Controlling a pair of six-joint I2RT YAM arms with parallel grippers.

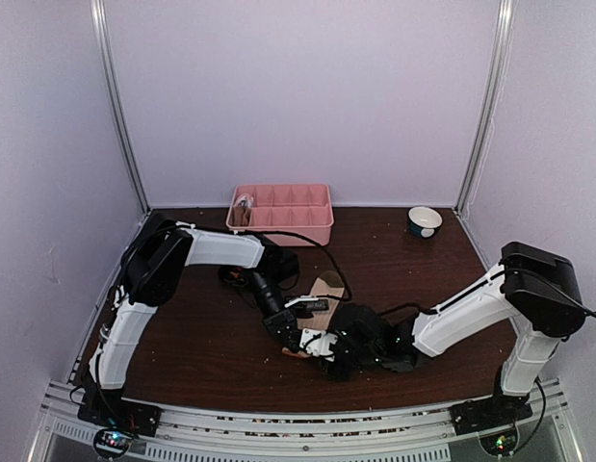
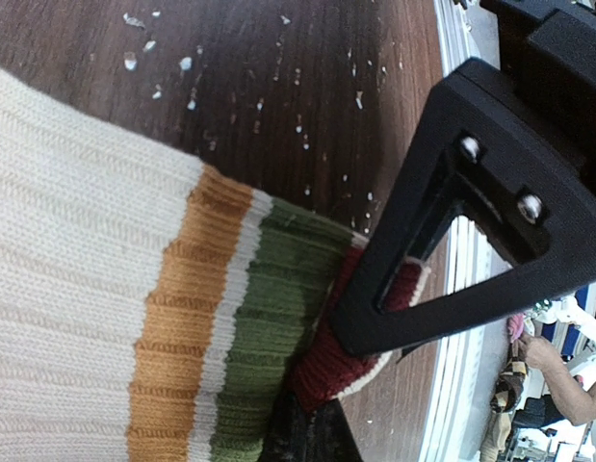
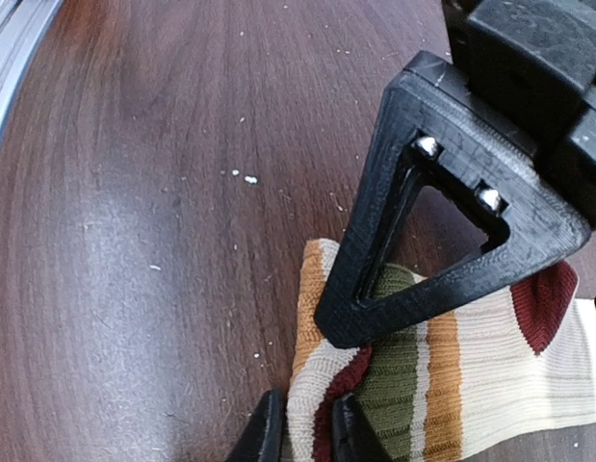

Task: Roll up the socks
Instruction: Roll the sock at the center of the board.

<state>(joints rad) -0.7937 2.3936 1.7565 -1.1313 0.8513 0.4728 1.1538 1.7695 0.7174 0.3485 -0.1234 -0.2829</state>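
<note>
Pink tray (image 1: 281,229), perhaps a bowl (image 1: 425,221), on brown table (image 1: 442,274).

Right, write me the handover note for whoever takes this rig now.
Left gripper: shut on the striped sock, at its red end.
Right gripper: looks closed on the same sock's folded end.
Things: the striped sock is near the front of the table. Its light part lies flat just behind. The pink tray at the back has a small bundle in its left end; I can't tell what it is.
Done: the first fold seems begun.
Left: finish this roll.
</note>
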